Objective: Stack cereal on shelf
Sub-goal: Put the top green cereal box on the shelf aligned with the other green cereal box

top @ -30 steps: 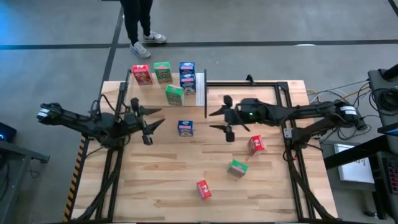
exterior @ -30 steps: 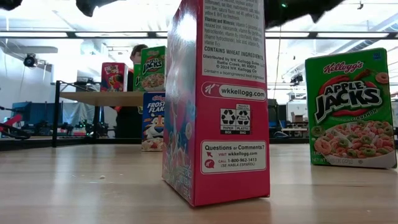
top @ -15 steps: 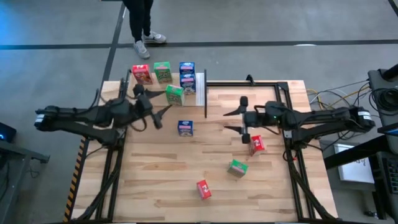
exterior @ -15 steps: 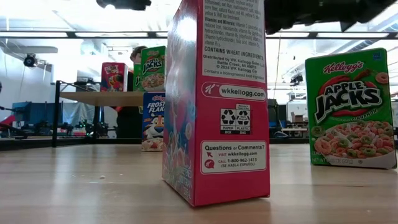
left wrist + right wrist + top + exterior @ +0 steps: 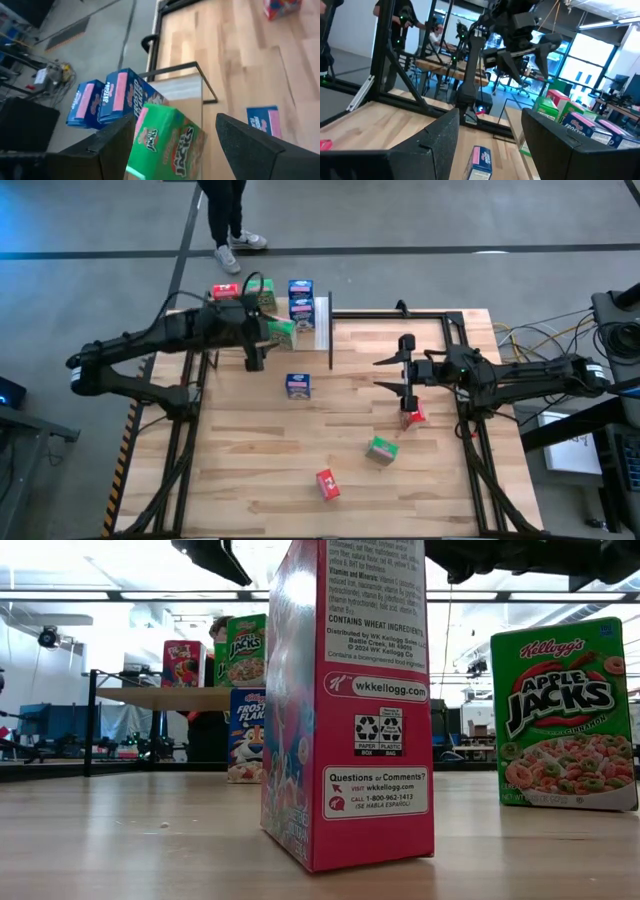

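Note:
The shelf (image 5: 322,323) stands at the table's far left and carries a red (image 5: 226,298), a green (image 5: 262,295) and two blue cereal boxes (image 5: 300,300). Another green box (image 5: 281,332) (image 5: 165,140) lies on it. My left gripper (image 5: 262,332) (image 5: 175,119) hangs open above that green box, one finger to either side and apart from it. My right gripper (image 5: 378,374) (image 5: 492,125) is open and holds nothing. It hangs over the table's right half, beside a red box (image 5: 412,415). A blue box (image 5: 297,386) (image 5: 481,162) stands mid-table.
A green box (image 5: 381,450) and a red box (image 5: 326,484) stand on the near half of the table; in the low view they fill the foreground. Black frame rails (image 5: 450,320) run along the far right. A person's legs (image 5: 222,220) show beyond the far edge.
My left gripper has swung up from the table's left middle toward the far edge, turning as it went, and now hangs over the green box on the shelf. My right gripper has drawn back toward the table's right edge. No box has moved.

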You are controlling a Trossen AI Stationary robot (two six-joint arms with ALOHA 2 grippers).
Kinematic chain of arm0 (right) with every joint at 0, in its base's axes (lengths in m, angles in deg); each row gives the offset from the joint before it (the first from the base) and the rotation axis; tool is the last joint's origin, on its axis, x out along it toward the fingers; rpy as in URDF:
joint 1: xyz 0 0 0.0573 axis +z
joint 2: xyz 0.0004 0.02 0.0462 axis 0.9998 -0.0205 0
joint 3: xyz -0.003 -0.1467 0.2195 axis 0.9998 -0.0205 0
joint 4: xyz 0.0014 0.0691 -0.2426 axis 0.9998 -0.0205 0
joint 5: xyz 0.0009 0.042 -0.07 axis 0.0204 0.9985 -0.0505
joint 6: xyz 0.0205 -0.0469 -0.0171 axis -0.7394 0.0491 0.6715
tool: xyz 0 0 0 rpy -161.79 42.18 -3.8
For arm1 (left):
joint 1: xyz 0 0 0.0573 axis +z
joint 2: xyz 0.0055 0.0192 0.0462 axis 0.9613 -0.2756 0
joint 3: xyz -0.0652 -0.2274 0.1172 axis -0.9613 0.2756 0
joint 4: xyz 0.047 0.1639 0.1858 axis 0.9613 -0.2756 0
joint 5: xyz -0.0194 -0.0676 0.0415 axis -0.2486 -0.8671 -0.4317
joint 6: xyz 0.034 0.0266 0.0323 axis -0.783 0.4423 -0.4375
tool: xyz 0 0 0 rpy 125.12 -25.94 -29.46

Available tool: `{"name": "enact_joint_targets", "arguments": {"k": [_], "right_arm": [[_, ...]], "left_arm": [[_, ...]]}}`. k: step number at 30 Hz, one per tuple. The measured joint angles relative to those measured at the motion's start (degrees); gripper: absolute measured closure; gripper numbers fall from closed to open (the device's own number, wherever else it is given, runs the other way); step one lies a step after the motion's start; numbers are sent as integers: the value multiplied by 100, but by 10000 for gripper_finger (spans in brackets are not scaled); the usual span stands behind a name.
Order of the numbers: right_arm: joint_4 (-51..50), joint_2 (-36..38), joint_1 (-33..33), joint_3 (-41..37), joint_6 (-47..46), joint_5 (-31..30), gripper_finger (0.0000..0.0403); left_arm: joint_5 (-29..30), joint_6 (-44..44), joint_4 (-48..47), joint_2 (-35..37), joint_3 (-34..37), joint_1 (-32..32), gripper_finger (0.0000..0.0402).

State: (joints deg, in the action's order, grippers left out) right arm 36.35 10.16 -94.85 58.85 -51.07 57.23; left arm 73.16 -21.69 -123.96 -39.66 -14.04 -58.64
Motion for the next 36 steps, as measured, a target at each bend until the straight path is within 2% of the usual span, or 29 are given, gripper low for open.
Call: {"name": "enact_joint_targets", "arguments": {"k": [2, 7, 12, 19, 31, 36], "right_arm": [[-59, 4, 2, 2, 10, 0, 197], [-102, -7, 0, 2, 76, 0, 197], [-104, -5, 0, 2, 121, 19, 197], [-124, -5, 0, 2, 137, 19, 197], [-124, -5, 0, 2, 188, 2, 197], [-119, -7, 0, 2, 189, 0, 197]], "left_arm": [[-298, -166, -93, -92, -175, 231, 141], [-1502, -390, -156, -244, -256, 969, 141], [-2136, -502, 279, -231, 157, 1514, 141], [-2224, -590, 716, -231, 629, 1674, 141], [-2226, -592, 819, -225, 801, 1739, 141], [-2228, -571, 872, -222, 818, 1765, 155]]}}
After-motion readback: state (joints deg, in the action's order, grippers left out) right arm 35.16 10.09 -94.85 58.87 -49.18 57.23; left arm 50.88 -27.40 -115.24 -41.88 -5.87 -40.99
